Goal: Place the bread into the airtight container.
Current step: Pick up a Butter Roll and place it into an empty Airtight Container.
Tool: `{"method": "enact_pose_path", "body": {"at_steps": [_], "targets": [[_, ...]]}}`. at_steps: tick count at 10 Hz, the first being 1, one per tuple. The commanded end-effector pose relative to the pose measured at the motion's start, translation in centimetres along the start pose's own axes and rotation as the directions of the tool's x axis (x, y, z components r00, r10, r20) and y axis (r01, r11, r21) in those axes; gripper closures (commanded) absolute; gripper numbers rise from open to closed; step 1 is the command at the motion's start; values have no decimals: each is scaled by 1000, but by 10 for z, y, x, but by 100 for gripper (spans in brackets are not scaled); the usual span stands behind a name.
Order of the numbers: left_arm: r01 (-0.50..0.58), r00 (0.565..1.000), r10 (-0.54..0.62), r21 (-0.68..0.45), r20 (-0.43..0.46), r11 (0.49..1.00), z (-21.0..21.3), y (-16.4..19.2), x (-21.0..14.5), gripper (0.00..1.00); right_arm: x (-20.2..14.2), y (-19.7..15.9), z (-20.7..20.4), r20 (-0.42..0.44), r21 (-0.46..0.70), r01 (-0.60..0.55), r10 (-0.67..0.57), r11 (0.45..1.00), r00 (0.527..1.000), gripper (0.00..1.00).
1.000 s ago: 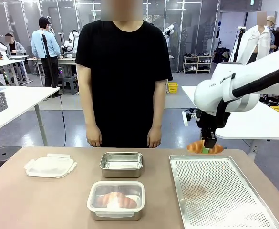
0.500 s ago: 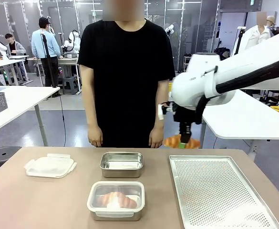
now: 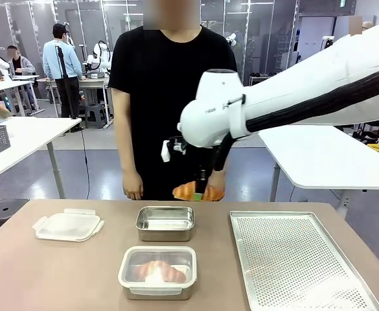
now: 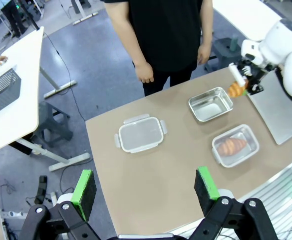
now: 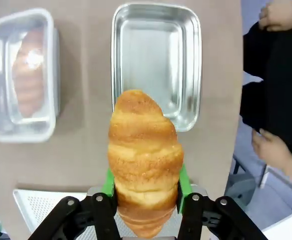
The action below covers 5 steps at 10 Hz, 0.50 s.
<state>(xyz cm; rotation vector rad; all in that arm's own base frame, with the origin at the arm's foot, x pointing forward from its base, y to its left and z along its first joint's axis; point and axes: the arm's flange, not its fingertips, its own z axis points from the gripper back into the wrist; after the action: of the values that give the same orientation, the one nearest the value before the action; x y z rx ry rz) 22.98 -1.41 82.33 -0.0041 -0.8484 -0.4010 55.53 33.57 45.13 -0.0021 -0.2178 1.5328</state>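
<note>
Front view: a croissant (image 3: 198, 192) is held in the air by the right gripper (image 3: 201, 192), its jaws clamped on the pastry, just above the far right corner of an empty steel container (image 3: 165, 223) near the far edge of the bench (image 3: 59, 272). A second container (image 3: 157, 271), nearer the robot's edge, is seen to hold another croissant (image 3: 159, 271). A lid (image 3: 68, 226) lies toward the left edge, and a perforated tray (image 3: 297, 259) is set along the right edge. The left gripper (image 4: 146, 187) is held high above the bench, its jaws spread apart and gripping nothing.
</note>
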Motion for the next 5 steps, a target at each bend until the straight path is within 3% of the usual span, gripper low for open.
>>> {"method": "enact_pose_path", "body": {"at_steps": [1, 5], "targets": [[3, 1000, -3, 1, 0, 1000, 1, 1, 1, 0, 30, -7, -20, -33, 10, 23, -22, 1000, 999, 47], [3, 1000, -3, 1, 0, 1000, 1, 1, 1, 0, 80, -4, -67, -70, -16, 21, -22, 1000, 997, 47]]}}
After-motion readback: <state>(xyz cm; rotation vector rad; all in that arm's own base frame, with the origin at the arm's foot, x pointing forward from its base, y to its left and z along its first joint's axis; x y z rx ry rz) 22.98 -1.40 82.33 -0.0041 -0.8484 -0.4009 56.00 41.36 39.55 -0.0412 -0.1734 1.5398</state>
